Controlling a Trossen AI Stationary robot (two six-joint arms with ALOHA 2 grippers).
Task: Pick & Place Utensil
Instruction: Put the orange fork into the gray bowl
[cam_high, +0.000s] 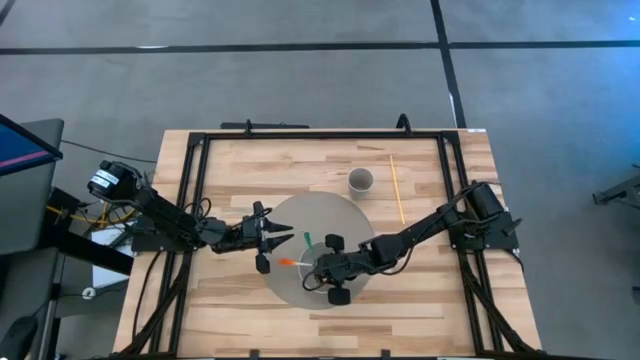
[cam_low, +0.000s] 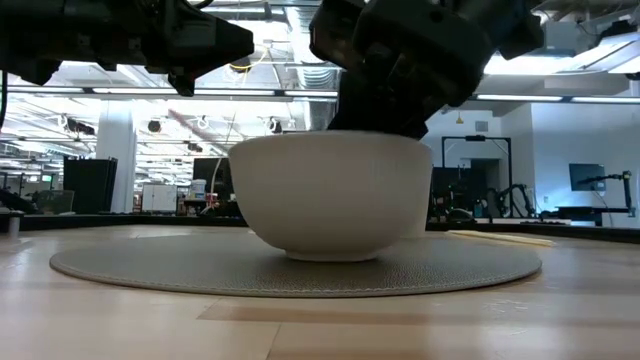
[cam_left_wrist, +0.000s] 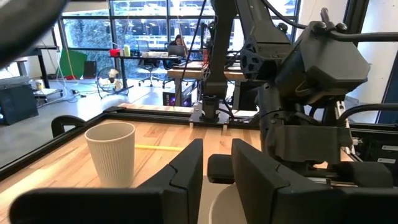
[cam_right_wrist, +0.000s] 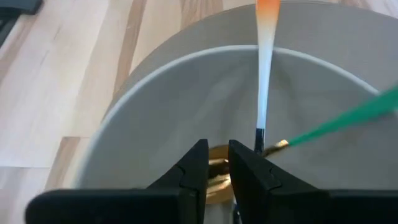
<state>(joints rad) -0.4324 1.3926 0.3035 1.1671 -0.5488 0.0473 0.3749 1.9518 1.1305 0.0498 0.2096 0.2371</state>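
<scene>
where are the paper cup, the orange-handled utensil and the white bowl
paper cup (cam_left_wrist: 111, 152): left wrist view, middle of its ribbed wall
orange-handled utensil (cam_right_wrist: 263, 74): right wrist view, pale part of its handle above the bowl's rim
white bowl (cam_low: 335, 195): low view, middle of its outer wall

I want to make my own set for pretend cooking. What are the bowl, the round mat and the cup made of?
The bowl looks like white glazed ceramic, or perhaps hard plastic: smooth and thick-walled. The round mat seems woven or textured fabric, grey, with a bumpy grain. The cup looks like paper, cream and matte, with fine vertical ribs.
</scene>
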